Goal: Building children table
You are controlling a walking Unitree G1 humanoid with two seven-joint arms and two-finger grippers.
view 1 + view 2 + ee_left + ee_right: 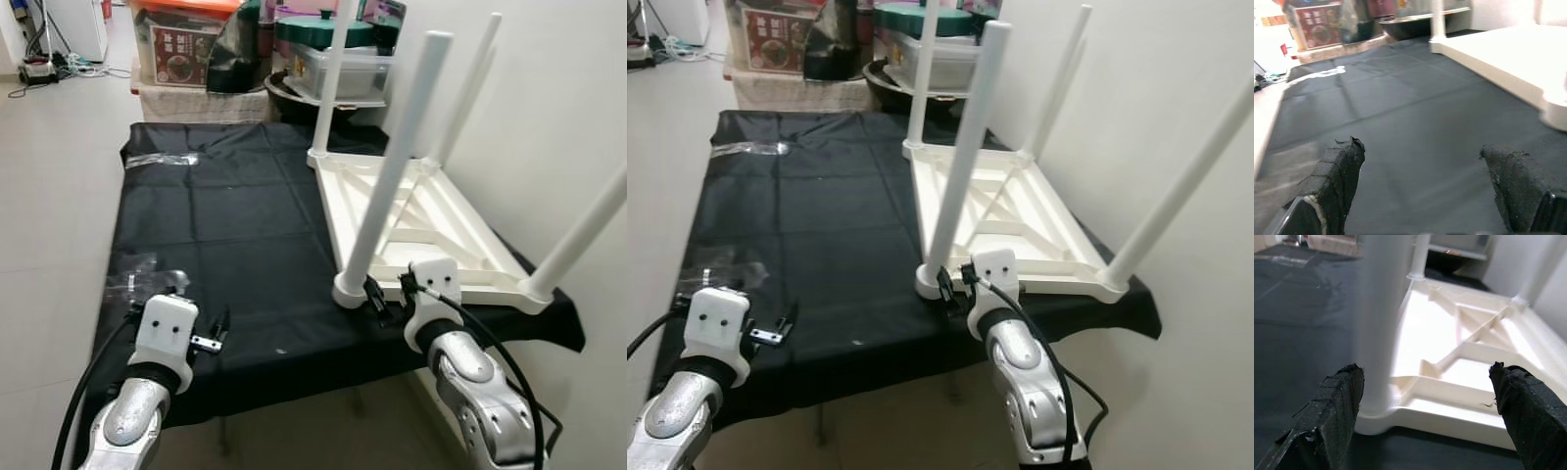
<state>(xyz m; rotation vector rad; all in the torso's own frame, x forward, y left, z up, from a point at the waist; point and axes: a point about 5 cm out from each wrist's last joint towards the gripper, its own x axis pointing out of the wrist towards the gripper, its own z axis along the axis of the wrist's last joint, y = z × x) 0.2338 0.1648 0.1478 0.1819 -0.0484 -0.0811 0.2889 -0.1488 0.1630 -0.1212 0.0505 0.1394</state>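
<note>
White table (431,230) upturned, right gripper (390,294) fingers (1334,406) splayed beside leg (387,181)

leg (585,233): top cut off by right edge | leg (1380,323): blurred close up | bins (181,39): cropped by top edge

Both silver arms reach forward from the bottom of the frame, the left gripper (214,338) at lower left and the right gripper (389,297) right of centre, each with its black jaws spread wide apart.
</note>
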